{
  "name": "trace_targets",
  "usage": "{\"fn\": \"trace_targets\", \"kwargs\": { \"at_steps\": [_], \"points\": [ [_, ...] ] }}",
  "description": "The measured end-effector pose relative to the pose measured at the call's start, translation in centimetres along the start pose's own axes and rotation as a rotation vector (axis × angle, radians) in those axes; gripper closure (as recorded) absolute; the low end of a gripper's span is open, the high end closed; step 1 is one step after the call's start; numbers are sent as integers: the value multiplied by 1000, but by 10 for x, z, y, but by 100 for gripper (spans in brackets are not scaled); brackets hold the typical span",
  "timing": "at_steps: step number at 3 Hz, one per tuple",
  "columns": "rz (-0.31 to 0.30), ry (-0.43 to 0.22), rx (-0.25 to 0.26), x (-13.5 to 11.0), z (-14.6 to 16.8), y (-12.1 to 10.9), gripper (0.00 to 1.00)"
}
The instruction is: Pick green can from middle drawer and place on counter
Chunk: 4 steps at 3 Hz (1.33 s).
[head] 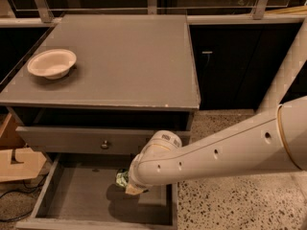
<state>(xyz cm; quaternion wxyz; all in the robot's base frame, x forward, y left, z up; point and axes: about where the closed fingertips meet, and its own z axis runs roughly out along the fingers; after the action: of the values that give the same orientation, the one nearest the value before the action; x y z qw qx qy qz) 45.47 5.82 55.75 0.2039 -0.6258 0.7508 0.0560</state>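
Green can [122,178] lifted off middle drawer's floor, held in mostly hidden claw [133,189].

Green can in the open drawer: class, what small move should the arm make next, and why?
Probably a short further straight lift, as the can is held. The pincer is rising off the middle drawer's floor with the green can. The counter lies well above, past an upper drawer front, so the can likely needs to rise clear of the drawer before any swing.
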Motion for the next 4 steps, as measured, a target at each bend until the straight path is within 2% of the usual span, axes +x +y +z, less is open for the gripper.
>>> {"fn": "trace_targets", "kwargs": {
  "at_steps": [1,2,3,4],
  "points": [
    [1,5,72,6,-42,-19,100],
    [2,-10,183,10,-97,-36,100],
    [-4,-18,217,8,-113,-41,100],
    [-2,-19,218,7,-114,-42,100]
  ]
}}
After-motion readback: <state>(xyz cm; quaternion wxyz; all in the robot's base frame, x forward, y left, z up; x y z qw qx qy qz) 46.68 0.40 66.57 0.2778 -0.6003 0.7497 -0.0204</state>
